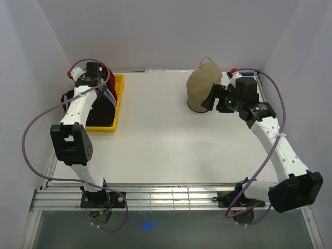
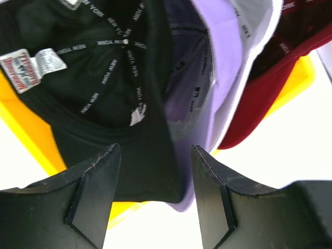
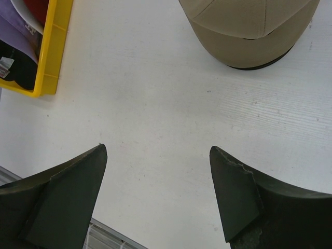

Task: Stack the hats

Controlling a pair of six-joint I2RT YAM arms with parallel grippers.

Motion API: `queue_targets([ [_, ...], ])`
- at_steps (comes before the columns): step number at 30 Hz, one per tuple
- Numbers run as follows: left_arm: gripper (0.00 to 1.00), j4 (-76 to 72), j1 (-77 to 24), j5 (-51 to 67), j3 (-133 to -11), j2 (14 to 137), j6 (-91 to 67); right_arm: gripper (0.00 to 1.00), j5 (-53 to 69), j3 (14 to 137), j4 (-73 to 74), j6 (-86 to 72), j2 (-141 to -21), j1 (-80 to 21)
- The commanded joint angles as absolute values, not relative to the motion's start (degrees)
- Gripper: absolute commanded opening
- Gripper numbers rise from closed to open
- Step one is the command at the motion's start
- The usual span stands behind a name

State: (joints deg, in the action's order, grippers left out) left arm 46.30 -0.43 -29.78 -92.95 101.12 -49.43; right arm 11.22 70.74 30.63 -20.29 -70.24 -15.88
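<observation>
A white table (image 1: 166, 150) stretches away from the two arm bases at its near edge. On the right side, the right gripper (image 3: 158, 150) hangs above bare tabletop with its two dark fingers spread wide and nothing between them. Just beyond it, toward the far right corner, a tan cap (image 3: 249, 26) sits alone on the table with its crown up and its opening down. On the left side, the left arm reaches to a yellow tray (image 1: 118, 98) lying at the far left of the table. The left gripper (image 2: 154, 155) is partly open there, its fingers straddling the edges of two caps; whether they touch the fabric cannot be told. Four caps stand packed together in the tray: a black cap (image 2: 104, 78) showing its inside with a sewn label, a lavender cap (image 2: 228, 57) pressed against it, then a white cap (image 2: 259, 31), then a dark red cap (image 2: 259, 98) farthest over.
</observation>
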Motion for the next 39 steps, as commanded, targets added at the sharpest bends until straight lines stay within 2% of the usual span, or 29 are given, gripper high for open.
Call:
queue_targets([
  [1, 0.67, 46.05, -0.09, -28.74, -95.62, 102.12, -50.97, 0.85, 10.72, 72.69, 30.67, -18.72, -70.31, -16.17],
  [19, 0.65, 43.51, 3.08, -25.14, -90.97, 103.18, -52.91, 0.85, 10.99, 71.72, 30.24, -18.02, -71.02, -16.17],
  [24, 0.61, 43.86, 3.08, -23.82, -90.79, 104.15, -53.26, 0.85, 11.25, 71.46, 30.06, -18.11, -71.01, -16.17],
  [27, 0.55, 43.86, 3.08, -23.12, -90.26, 104.15, -53.44, 0.86, 11.34, 71.28, 30.06, -18.28, -70.84, -16.17],
  [33, 0.36, 44.30, 3.08, -21.97, -89.74, 102.31, -53.09, 0.85, 11.25, 71.54, 30.23, -18.54, -70.40, -16.17],
  [39, 0.09, 47.63, 3.51, -21.27, -91.40, 99.85, -51.68, 0.85, 11.60, 71.37, 30.15, -18.98, -69.87, -16.17],
])
